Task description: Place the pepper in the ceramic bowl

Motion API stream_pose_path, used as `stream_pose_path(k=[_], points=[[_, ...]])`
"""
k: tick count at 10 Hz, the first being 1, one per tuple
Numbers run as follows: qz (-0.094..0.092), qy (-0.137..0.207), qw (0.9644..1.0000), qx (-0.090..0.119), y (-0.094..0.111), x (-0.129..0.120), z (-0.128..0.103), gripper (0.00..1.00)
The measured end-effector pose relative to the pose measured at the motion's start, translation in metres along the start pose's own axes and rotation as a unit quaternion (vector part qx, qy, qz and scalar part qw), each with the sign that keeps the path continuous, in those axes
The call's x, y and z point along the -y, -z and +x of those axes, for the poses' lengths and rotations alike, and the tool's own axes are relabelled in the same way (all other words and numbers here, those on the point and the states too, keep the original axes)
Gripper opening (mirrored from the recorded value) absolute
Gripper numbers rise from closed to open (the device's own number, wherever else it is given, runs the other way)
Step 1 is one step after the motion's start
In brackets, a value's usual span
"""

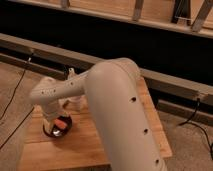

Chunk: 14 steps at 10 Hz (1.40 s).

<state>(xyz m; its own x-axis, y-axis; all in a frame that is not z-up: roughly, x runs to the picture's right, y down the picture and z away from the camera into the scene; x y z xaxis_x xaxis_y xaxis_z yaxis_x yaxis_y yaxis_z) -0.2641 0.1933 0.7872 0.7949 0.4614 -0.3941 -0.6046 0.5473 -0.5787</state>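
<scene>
Views: one only, so no overlap with any other view.
Vantage: high, behind and above the arm (120,115); mount not identifiable.
Facing: forward and down, across the wooden table (90,145) toward a long dark rail (165,82) and the wooden structure beyond it.
Nearness: very close to the arm, whose pale upper link fills the middle and lower right; the table sits a little farther off.
Blocked: the arm hides much of the table's right half.
Gripper: the gripper (56,122) shows at lower left, over the ceramic bowl (56,131), with the orange pepper (60,122) at it.
Edges: floor and cables on both sides.
</scene>
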Motion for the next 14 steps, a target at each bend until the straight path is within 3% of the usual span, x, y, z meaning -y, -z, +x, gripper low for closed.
stream_pose_path(k=[2, 4, 6, 11, 14], points=[[-0.007, -0.005, 1.0000, 0.003, 0.004, -0.002, 0.001, 0.80], [-0.007, -0.015, 0.9997, 0.015, 0.021, 0.004, 0.002, 0.80], [0.004, -0.024, 0.9993, 0.030, 0.049, 0.016, 0.006, 0.80], [0.027, -0.053, 0.9969, 0.052, 0.094, 0.035, 0.022, 0.80], [0.037, -0.070, 0.9955, 0.052, 0.105, 0.046, 0.036, 0.80]])
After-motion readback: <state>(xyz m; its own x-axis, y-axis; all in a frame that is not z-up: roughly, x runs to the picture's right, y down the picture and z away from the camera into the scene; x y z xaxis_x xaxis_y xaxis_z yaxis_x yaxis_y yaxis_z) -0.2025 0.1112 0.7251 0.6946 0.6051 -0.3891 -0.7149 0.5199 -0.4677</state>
